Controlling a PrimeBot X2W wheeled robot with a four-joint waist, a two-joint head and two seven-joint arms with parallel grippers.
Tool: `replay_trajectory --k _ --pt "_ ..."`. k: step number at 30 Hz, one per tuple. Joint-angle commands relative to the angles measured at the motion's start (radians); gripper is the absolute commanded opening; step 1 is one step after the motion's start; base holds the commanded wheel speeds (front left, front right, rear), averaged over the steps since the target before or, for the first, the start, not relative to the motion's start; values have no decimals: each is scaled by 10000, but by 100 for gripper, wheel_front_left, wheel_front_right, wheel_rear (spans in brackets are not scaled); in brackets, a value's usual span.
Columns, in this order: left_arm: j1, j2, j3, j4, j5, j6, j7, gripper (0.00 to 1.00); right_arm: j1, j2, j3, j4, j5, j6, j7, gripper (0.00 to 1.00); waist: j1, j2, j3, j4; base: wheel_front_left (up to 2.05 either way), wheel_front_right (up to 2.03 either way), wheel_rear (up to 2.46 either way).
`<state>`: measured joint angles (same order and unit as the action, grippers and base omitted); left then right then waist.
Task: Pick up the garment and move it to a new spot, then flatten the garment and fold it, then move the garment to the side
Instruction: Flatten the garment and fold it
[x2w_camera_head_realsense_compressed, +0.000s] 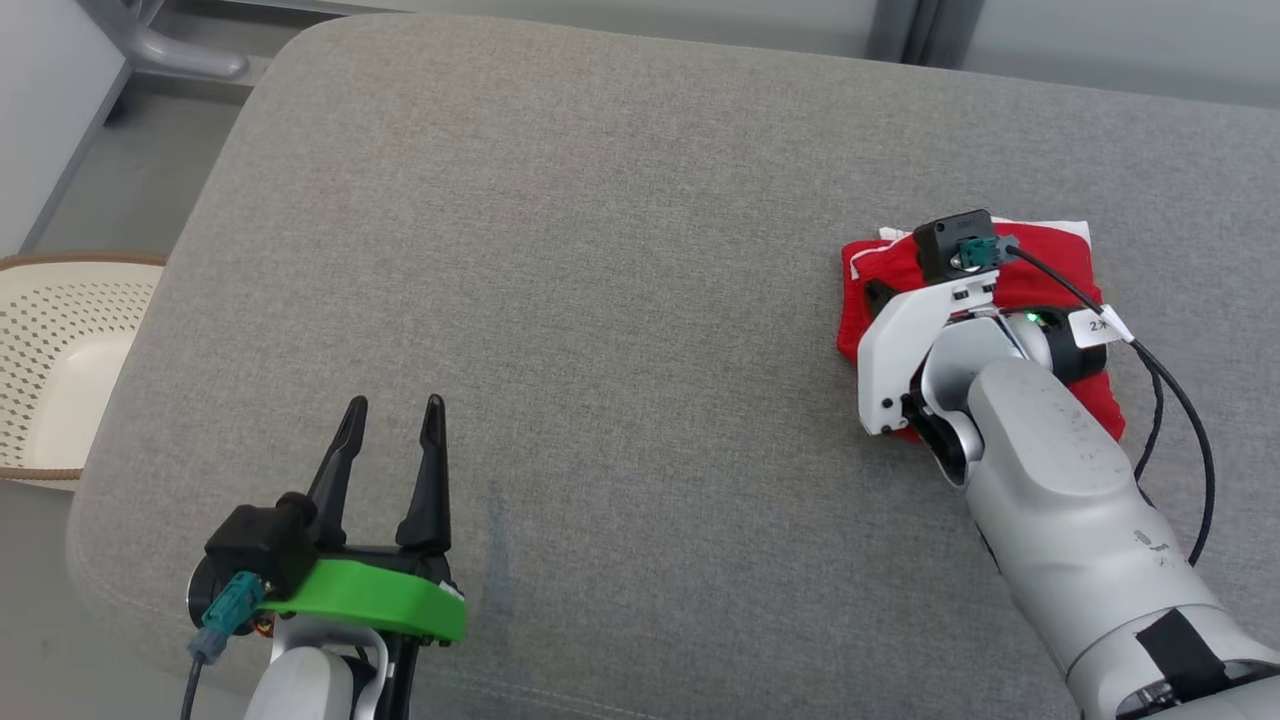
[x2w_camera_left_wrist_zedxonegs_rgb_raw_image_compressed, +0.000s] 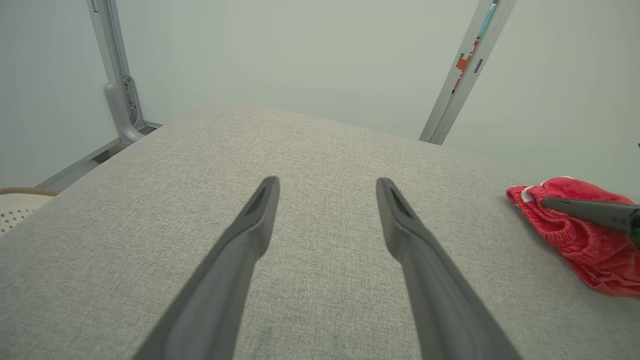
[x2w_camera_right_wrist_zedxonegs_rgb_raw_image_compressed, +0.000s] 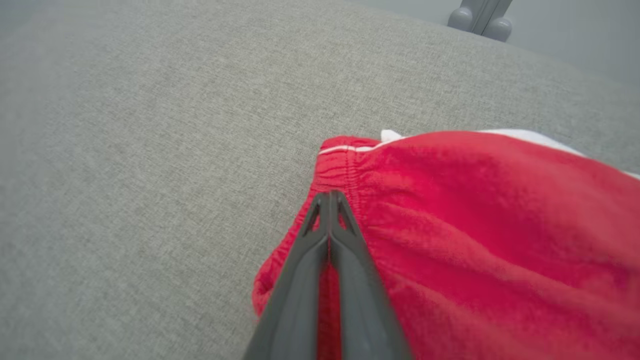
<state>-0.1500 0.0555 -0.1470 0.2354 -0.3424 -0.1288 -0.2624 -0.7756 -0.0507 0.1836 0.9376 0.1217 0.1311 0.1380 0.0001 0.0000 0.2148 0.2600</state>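
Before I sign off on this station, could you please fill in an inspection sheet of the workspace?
Surface: grey fabric cushion.
Job's things: red garment, white trim, compact, on cushion's right side.
Clutter: nothing seen.
Claws: left claw open, away from garment; right claw shut, tips on its elastic edge.
Cables: black cable loops off right wrist.
Surroundings: cream perforated basket at left; metal frame posts behind.
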Motion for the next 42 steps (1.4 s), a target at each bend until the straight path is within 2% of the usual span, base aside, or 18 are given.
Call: replay_trajectory --k 1,9,13,14,15,16,19,23,28,31,36,42 --pt "-137 -3 20 42 -27 -25 -25 100 -113 -5 302 78 519 -10 -132 0 -1 0 4 30 0 0 0" --pt "-13 24 325 26 73 -25 -25 100 -313 -17 1834 -435 2546 -10 -1040 0 -1 0 -276 -308 0 0 0" --pt "160 46 437 -17 125 -26 -25 100 -89 -16 2013 -973 2961 -10 -1980 0 -1 0 -589 -580 0 0 0" --pt "213 54 478 -30 148 -26 -25 100 8 -21 1952 -1075 2936 -10 -2213 23 -1 0 -671 -653 0 0 0" --pt "272 60 533 -60 165 -26 -27 100 157 -38 1835 -1208 2780 -10 -2527 80 -1 0 -773 -744 0 0 0" --pt "320 72 583 -86 164 -26 -27 100 298 -89 1690 -1333 2662 -10 -2786 100 -1 0 -858 -820 0 0 0" --pt "538 120 702 -133 188 -26 -27 100 895 -319 1019 -1925 2171 -10 -3442 100 -1 0 -1144 -1098 0 0 0" --pt "785 141 851 -198 260 -21 -25 100 2128 -577 34 -3070 1248 -10 -3713 100 -1 0 -1433 -1475 0 0 0" --pt "968 157 1024 -295 326 -10 -25 100 3812 -615 -1052 -4954 419 -10 -3517 100 -1 0 -1684 -1925 0 0 0" --pt "1025 150 1091 -343 362 -9 -25 100 4774 -604 -1527 -6028 82 -10 -3024 100 -1 0 -1819 -2175 0 0 0" --pt "1080 122 1135 -421 447 13 -25 100 5865 -625 -1801 -7425 -195 -10 -2511 100 -1 0 -1989 -2526 0 0 0" --pt "1119 154 1071 -234 524 10 -25 100 6640 -856 -1680 -8111 -326 -10 -2379 100 -1 0 -2147 -2730 0 0 0"
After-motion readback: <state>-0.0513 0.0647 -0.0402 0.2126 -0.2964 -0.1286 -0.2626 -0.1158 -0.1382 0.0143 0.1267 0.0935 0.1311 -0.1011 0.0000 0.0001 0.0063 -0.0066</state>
